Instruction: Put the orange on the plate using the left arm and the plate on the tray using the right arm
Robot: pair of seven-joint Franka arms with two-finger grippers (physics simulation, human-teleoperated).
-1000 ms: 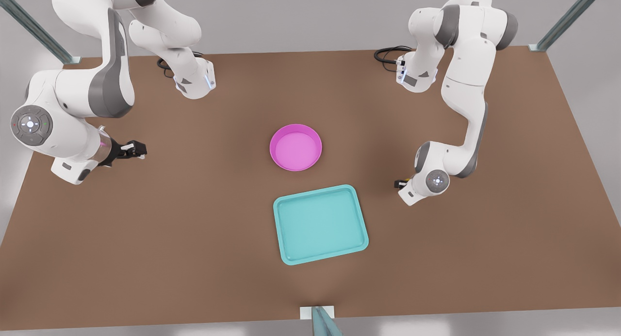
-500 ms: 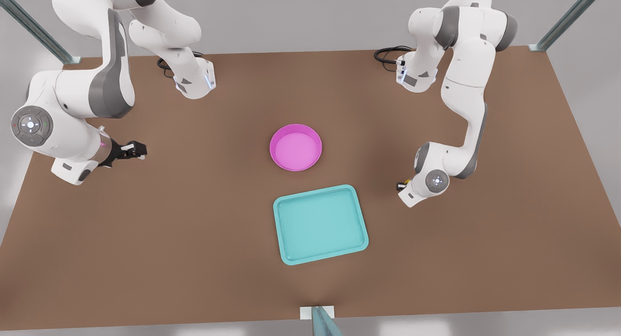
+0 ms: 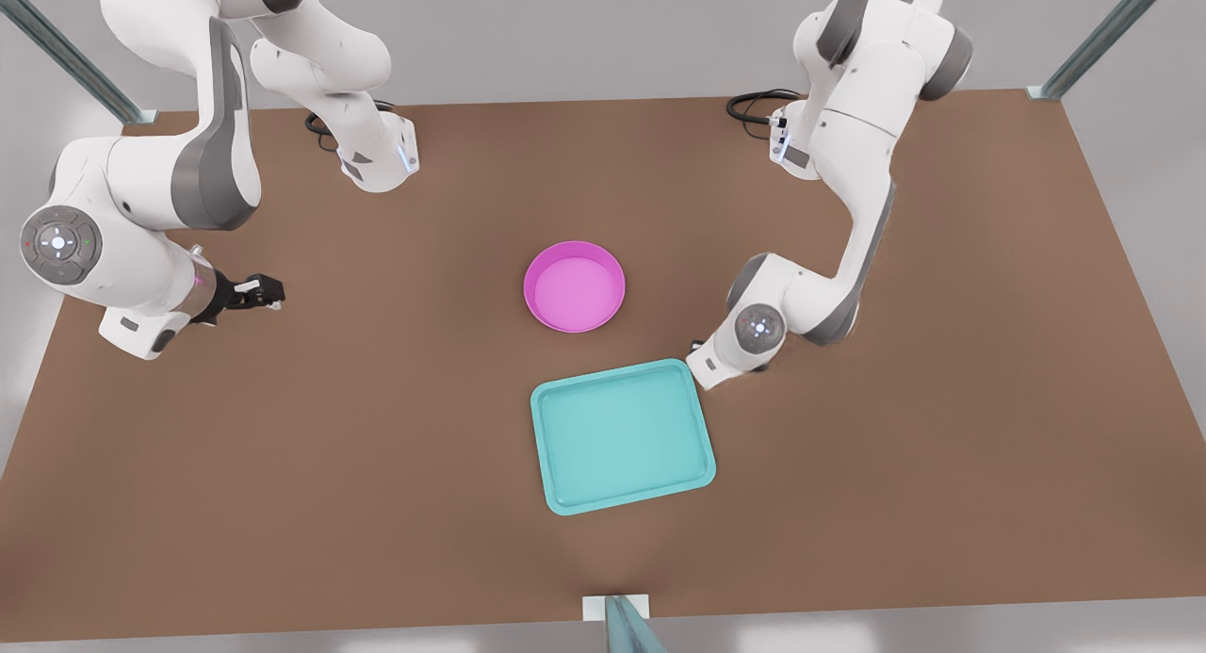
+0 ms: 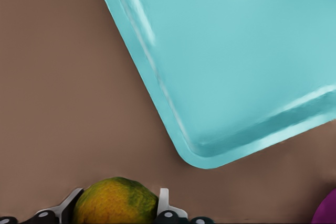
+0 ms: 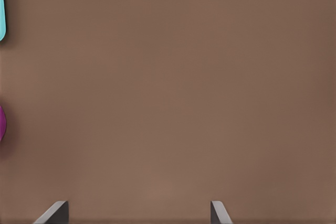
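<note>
The orange (image 4: 115, 201), yellow-orange with a green patch, sits clamped between my left gripper (image 4: 119, 208) fingers, at about 4 o'clock from the pink plate (image 3: 575, 286). I should centre over the plate before releasing. The right gripper (image 5: 137, 211), jaws wide, waits at 9 o'clock.

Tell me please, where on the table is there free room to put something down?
The brown table is bare between the tray and the right gripper, and on the front view's right, beyond the left gripper holding the orange. It is crowded where that arm hangs by the tray's corner, near the plate.
</note>
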